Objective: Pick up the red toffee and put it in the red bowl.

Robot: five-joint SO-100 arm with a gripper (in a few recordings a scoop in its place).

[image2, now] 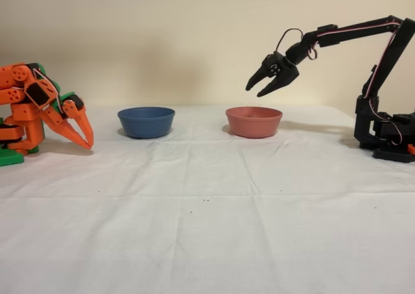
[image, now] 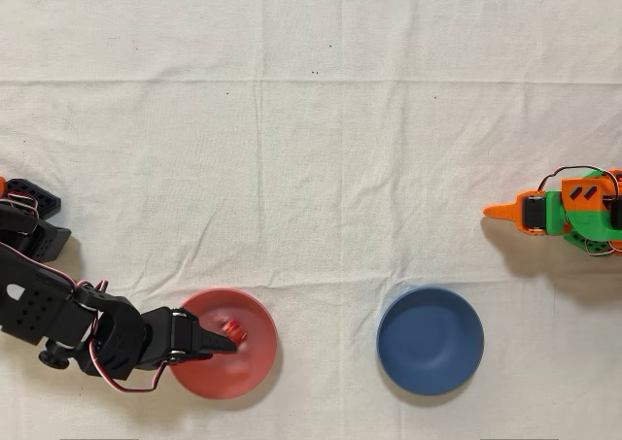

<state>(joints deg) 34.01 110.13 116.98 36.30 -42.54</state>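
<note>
Reaching out from its base at the right of the fixed view, the black arm (image2: 382, 54) rises nearly upright, bends at the elbow and runs almost level toward the left, its wrist tipped down so the gripper (image2: 259, 88) hangs in the air above the red bowl (image2: 253, 121), clear of its rim. Its fingers (image2: 254, 82) are spread apart with nothing between them. From overhead the gripper (image: 225, 337) lies over the left half of the red bowl (image: 243, 362), and the red toffee (image: 234, 329) sits inside the bowl at the fingertips; whether it touches them I cannot tell. From the side the toffee is hidden by the bowl's wall.

No writing or label can be read anywhere.

The worktop (image: 311, 168) is covered with a creased white cloth (image2: 207, 229) carrying a few tiny dark specks. The blue bowl (image2: 146, 121) stands well apart from the red one on the same cloth, and the orange arm (image2: 39, 109) sits idle at the far edge, fingers pointing down. Behind is a plain cream wall (image2: 162, 34)
</note>
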